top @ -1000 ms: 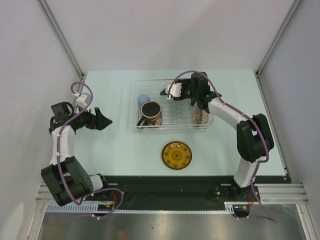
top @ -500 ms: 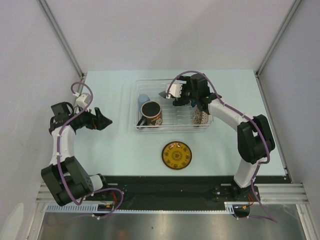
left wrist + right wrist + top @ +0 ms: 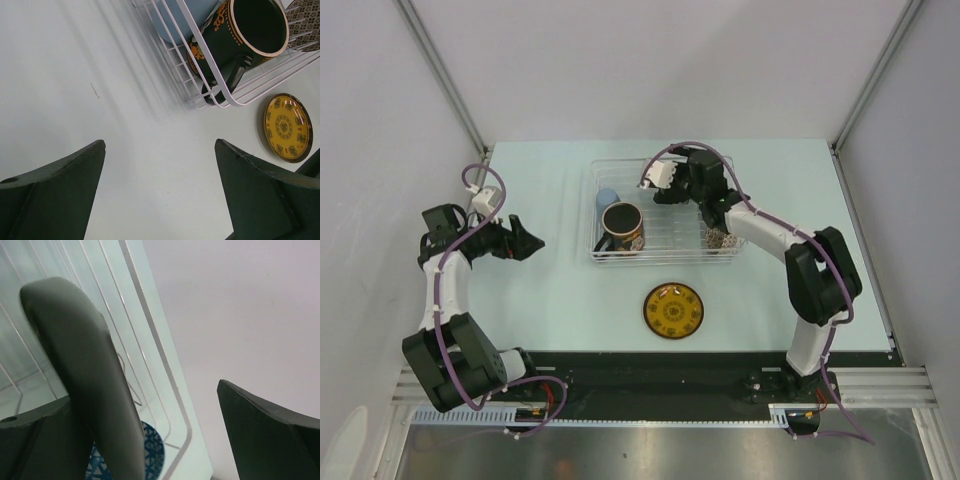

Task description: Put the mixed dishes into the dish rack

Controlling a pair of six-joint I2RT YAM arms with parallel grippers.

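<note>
The clear dish rack (image 3: 665, 250) holds the pale blue cup (image 3: 607, 198), the dark floral mug (image 3: 622, 228) and the brownish bowl (image 3: 722, 238). My right gripper (image 3: 682, 188) is over the rack's back part with its jaws wide open. In the right wrist view (image 3: 145, 390) a dark slab, seemingly the black plate (image 3: 75, 355) seen edge-on, leans against the left finger. The blue patterned bowl (image 3: 152, 452) lies below it. The yellow saucer (image 3: 673, 310) lies on the table in front of the rack. My left gripper (image 3: 528, 241) is open and empty left of the rack.
The left wrist view shows the rack's white rim (image 3: 200, 55), the mug (image 3: 240, 40) and the saucer (image 3: 287, 127) over pale table. Grey walls close in the table at the back and on both sides.
My right wrist has shifted slightly toward the rack's back left and turned. The grey plate edge that showed beside it from above still shows. The left arm has not moved.
</note>
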